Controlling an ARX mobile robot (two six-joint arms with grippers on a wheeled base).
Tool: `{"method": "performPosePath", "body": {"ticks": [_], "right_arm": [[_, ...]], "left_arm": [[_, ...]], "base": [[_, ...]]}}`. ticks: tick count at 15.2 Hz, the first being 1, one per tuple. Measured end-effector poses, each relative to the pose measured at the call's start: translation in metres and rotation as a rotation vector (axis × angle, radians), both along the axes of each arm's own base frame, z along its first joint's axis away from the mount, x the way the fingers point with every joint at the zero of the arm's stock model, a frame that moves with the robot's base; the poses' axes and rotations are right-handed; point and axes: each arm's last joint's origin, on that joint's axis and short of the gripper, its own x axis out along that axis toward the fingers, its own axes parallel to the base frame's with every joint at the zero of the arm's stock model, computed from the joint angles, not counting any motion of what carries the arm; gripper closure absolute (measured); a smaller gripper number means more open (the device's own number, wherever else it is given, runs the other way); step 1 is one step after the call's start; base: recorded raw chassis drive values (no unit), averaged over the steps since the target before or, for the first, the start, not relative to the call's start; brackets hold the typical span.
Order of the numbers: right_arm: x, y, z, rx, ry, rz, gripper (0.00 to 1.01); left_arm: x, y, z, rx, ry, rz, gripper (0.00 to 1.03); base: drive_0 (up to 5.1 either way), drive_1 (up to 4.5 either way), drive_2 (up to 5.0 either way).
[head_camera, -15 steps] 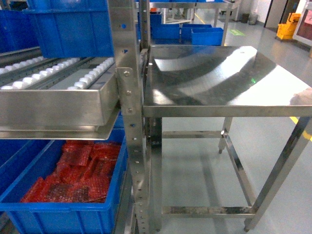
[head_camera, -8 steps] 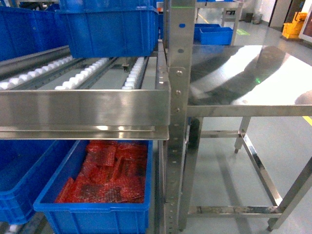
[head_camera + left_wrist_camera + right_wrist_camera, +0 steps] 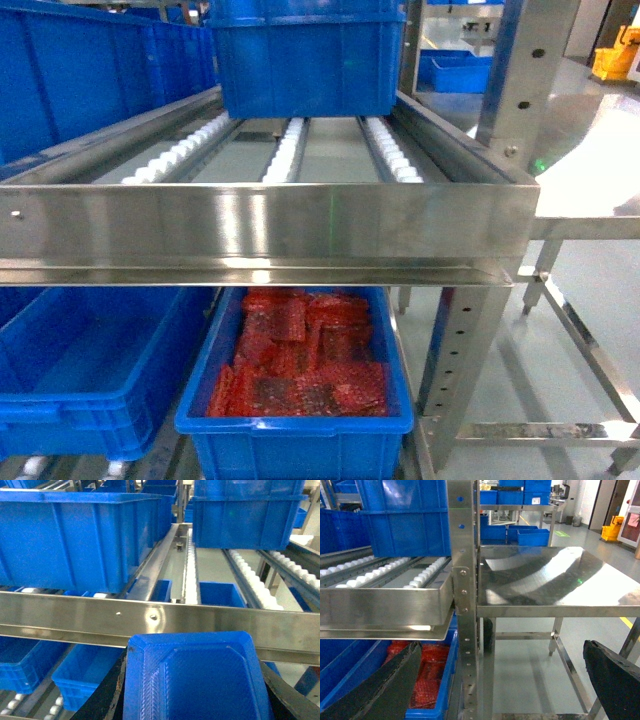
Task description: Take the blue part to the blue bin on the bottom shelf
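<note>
Left jaws: the left gripper [image 3: 192,677] is low in its wrist view, dark fingers [image 3: 107,690] on either side of a bright-blue tray-shaped piece [image 3: 195,700]. They are clamped on it.
Right jaws: the right gripper [image 3: 502,652] is spread wide with nothing between the fingers [image 3: 380,690], only open air in front of the rack post [image 3: 465,605].
Blue part: it is the bright-blue piece in the left wrist view, held between the left fingers.
Blue bin: there it is, the blue bin [image 3: 80,370], low on the left of the head view, bare blue floor showing inside.
Bottom shelf: the bottom shelf [image 3: 115,467] carries that bin, with white rollers peeking out under its front edge.
Neighbour: the crate of red bags [image 3: 300,375] sits just beside the bin, on its right.
Above: a steel front rail [image 3: 260,225] spans the view, roller tracks [image 3: 285,155] run back behind it, and another blue crate [image 3: 305,55] sits on them.
Right side: a steel desk [image 3: 555,580], shiny top, stands against the rack.
</note>
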Motion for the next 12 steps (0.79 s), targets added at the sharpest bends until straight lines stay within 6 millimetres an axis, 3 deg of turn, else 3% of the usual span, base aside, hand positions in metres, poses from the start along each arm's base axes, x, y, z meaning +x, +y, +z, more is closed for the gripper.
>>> {"method": "performPosePath", "body": {"ticks": [12], "right_arm": [[0.0000,0.0000,0.0001,0.000,-0.002,0.001,0.03]], "left_arm": [[0.0000,0.0001,0.0001,-0.001,-0.001,0.000,0.59]], "base": [[-5.0,2.49,2.5]]}}
